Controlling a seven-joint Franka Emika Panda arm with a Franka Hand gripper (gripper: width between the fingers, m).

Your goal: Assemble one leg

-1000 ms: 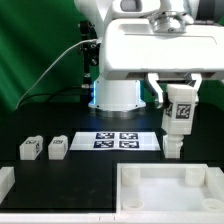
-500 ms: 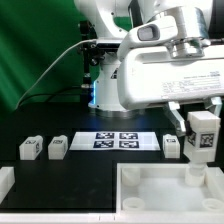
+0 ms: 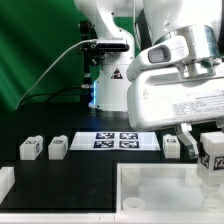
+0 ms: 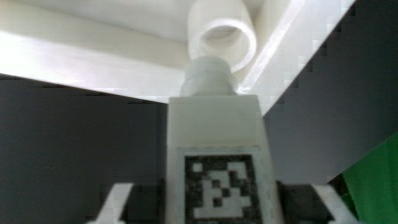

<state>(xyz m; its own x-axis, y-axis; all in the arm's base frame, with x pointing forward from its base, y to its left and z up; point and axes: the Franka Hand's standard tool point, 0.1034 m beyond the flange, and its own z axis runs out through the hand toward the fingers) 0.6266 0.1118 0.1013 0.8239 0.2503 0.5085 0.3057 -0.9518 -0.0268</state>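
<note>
My gripper (image 3: 210, 150) is shut on a white leg (image 3: 212, 152) with a tag mark and holds it upright over the right part of the large white tray-like piece (image 3: 150, 178), its lower end at a raised post. In the wrist view the leg (image 4: 217, 130) fills the middle between my fingers (image 4: 116, 203), its tip close to a round white post (image 4: 226, 40) of the tray piece. Two more legs (image 3: 29, 149) (image 3: 58, 147) lie at the exterior view's left. Another leg (image 3: 172, 146) lies beside the marker board.
The marker board (image 3: 116, 140) lies in the middle of the black table. The robot base (image 3: 108, 95) stands behind it. A white part corner (image 3: 5, 182) shows at the exterior view's lower left. A green curtain hangs at the back.
My gripper has carried the leg toward the exterior view's right and down, from above the table beside the marker board to over the tray piece's right side.
</note>
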